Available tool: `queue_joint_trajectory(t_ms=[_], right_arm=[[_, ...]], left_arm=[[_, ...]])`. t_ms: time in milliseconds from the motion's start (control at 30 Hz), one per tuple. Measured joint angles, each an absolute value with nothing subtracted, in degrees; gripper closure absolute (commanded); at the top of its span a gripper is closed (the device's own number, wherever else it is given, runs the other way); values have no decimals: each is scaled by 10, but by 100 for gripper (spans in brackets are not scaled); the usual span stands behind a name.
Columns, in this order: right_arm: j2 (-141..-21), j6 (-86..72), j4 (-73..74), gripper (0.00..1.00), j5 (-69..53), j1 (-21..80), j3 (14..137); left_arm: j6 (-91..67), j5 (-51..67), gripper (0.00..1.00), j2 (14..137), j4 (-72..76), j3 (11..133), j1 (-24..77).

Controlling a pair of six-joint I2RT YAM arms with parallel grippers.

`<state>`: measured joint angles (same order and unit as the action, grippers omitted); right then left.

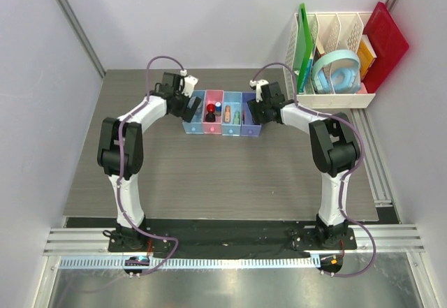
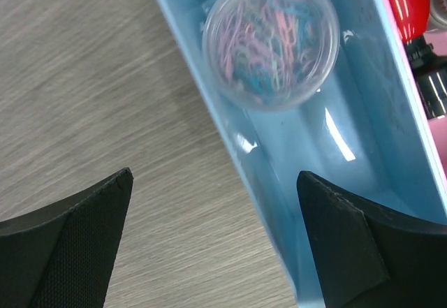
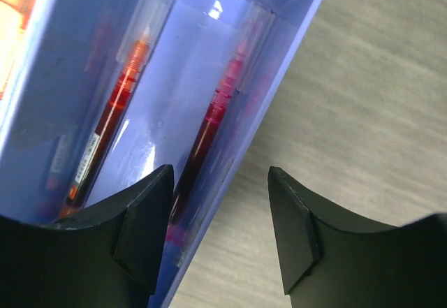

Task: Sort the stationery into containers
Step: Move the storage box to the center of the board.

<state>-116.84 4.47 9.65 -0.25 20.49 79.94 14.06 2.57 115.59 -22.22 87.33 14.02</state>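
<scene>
The containers (image 1: 246,133), four joined bins, stand mid-table. My left gripper (image 1: 191,107) (image 2: 213,175) is open and astride the outer wall of the end light-blue bin (image 2: 279,182), one finger over the table, the other over the bin. A clear round case of paper clips (image 2: 271,39) lies in that bin. My right gripper (image 1: 255,110) (image 3: 220,175) is open astride the outer wall of the purple-blue bin (image 3: 272,77). Inside it lie a dark red pen (image 3: 209,123) and an orange-red pen (image 3: 115,109). A red ball-like piece (image 1: 209,105) sits in the pink bin. An orange marker (image 1: 227,112) lies in the third.
A large white slotted rack (image 1: 342,100) stands at the back right, holding a green board (image 1: 302,39), a red board (image 1: 385,42) and a light-blue ring (image 1: 336,70). Grey walls close in both sides. Metal rails run along the near and right table edges.
</scene>
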Motion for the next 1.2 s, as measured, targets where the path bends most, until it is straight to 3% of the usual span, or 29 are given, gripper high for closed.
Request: queue_joint_trajectory(t_ms=[300, 600, 1200], right_arm=[[-1138, 55, 121, 38, 22, 222, 782], [-1049, 55, 110, 38, 43, 251, 683], [-975, 60, 104, 34, 74, 288, 589]], left_arm=[[144, 20, 0, 1146, -219, 817, 187], [144, 17, 0, 1101, -231, 758, 218], [144, 22, 0, 1075, -253, 737, 227]])
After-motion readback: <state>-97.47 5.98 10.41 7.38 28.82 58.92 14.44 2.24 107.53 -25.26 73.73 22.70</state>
